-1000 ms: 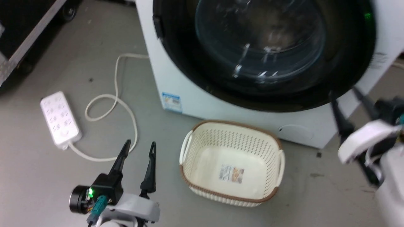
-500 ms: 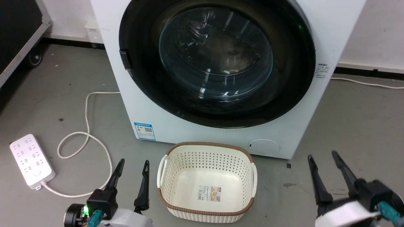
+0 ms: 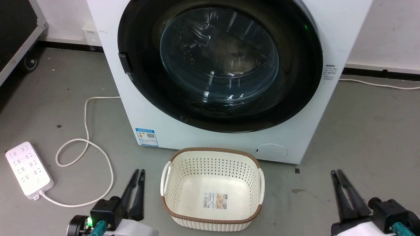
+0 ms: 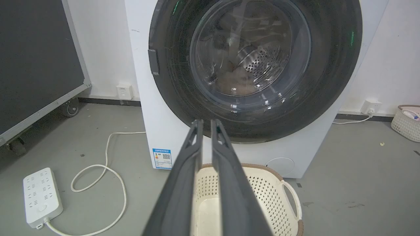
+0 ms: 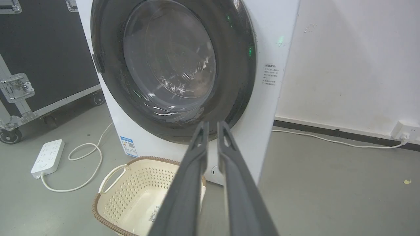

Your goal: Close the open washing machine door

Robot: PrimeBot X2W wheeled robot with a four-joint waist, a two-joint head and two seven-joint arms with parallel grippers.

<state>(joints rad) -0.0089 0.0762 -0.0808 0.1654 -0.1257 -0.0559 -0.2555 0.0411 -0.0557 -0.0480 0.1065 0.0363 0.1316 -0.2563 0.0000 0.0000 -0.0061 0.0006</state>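
A black flight case with metal edging and castor wheels stands at the far left, on a smooth grey floor. Near it lies a flat white power strip, its pale cord looping across the floor to the washing machine.

The left gripper hovers low beside the cord loop. Its two long dark fingers are drawn close, with just a thin slit between them in the left wrist view, and they hold and touch nothing.

The washing machine is a white box against a white wall. It has a small blue sticker low on its front and a round white flap further right. The washing machine door lies flat against the front. It is a broad glossy black ring around a clear bulging glass bowl. Through the bowl, the left wrist view shows the perforated steel drum.

Just in front of the machine stands a cream perforated basket with a brown woven-look rim and a paper label on its bottom.

The right gripper hangs over bare floor, well to the right of the basket. Its fingers are likewise nearly closed and carry nothing. Behind it a thin white cable runs along the dark skirting to a wall socket.
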